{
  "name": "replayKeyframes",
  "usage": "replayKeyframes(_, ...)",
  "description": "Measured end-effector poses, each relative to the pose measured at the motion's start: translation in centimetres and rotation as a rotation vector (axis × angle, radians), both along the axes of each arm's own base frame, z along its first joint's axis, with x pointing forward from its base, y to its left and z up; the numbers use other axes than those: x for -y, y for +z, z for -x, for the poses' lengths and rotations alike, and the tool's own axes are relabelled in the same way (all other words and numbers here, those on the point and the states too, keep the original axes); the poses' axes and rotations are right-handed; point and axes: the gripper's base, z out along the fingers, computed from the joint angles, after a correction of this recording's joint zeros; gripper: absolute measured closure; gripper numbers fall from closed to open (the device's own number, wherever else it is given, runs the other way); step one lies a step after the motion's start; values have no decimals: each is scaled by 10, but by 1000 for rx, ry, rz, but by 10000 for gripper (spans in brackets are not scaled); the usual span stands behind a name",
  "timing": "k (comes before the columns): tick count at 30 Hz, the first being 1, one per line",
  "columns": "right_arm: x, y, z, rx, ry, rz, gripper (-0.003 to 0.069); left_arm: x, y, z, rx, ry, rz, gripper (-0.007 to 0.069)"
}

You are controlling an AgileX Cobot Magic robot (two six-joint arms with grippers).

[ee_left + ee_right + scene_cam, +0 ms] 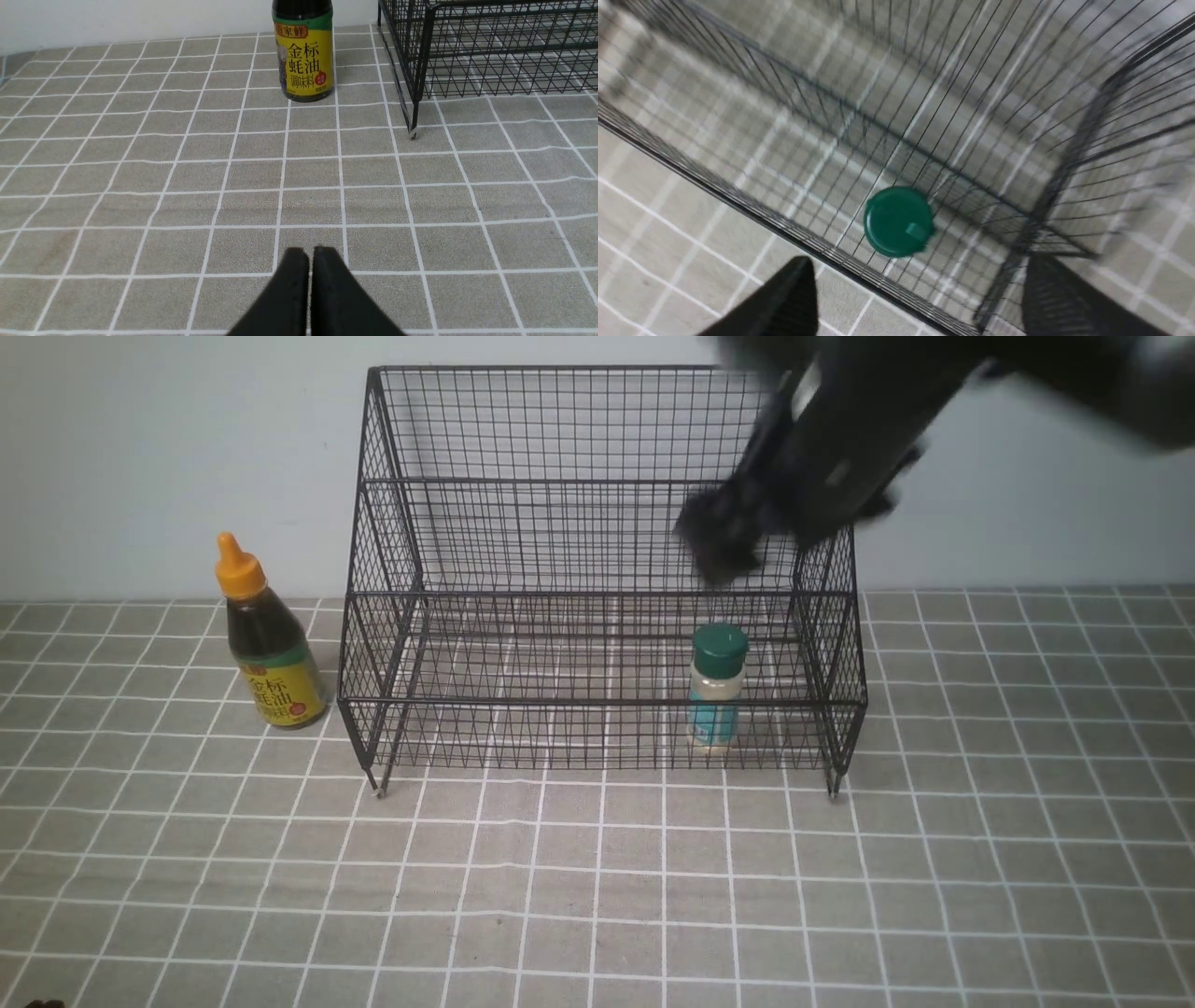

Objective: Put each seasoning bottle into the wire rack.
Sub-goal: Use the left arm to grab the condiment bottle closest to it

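The small clear shaker (717,687) with dark green cap and teal label stands upright in the lower front tier of the black wire rack (597,485), towards its right end. The right wrist view shows its green cap (898,221) from above. My right gripper (724,543) hangs blurred above the shaker, open and empty, its fingers (784,298) wide apart. The dark-sauce bottle (264,637) with orange nozzle cap stands on the cloth left of the rack. It also shows in the left wrist view (303,51). My left gripper (310,254) is shut and empty, well short of that bottle.
A grey tablecloth (597,896) with a white grid covers the table. A pale wall stands behind the rack. The rack's left front foot (413,133) rests on the cloth close to the sauce bottle.
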Motion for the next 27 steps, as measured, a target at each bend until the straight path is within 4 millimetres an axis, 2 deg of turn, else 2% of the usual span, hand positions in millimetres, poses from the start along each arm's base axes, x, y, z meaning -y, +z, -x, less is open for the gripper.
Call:
replayKeyframes(1,13,31,19,75,-14,-34,238,0,0,0,0,0,0,631)
replayKeyframes(2,17,40,26,96,-16,-46,250,0,0,0,0,0,0,631)
replayKeyframes(4,44,88,66,226,-38,-104,413,0,0,0,0,0,0,631)
replayKeyframes(5,46,92,70,236,-41,-107,443,0,0,0,0,0,0,631)
replayKeyframes(7,77,126,121,343,-66,-173,605,0,0,0,0,0,0,631)
replayKeyframes(8,87,129,136,357,-77,-185,629,0,0,0,0,0,0,631)
replayKeyframes(10,114,132,182,422,-96,-241,660,0,0,0,0,0,0,631)
replayKeyframes(11,122,130,195,459,-97,-265,666,0,0,0,0,0,0,631)
replayKeyframes(12,122,125,195,460,-95,-265,666,0,0,0,0,0,0,631)
replayKeyframes(14,135,112,219,527,-86,-307,671,0,0,0,0,0,0,631)
replayKeyframes(16,156,78,257,663,-58,-390,671,0,0,0,0,0,0,631)
replayKeyframes(17,160,63,267,702,-48,-414,671,0,0,0,0,0,0,631)
replayKeyframes(19,165,46,276,740,-36,-443,672,0,0,0,0,0,0,631)
replayKeyframes(21,169,13,288,782,-20,-487,672,0,0,0,0,0,0,631)
replayKeyframes(27,175,-31,306,827,-13,-639,672,0,0,0,0,0,0,631)
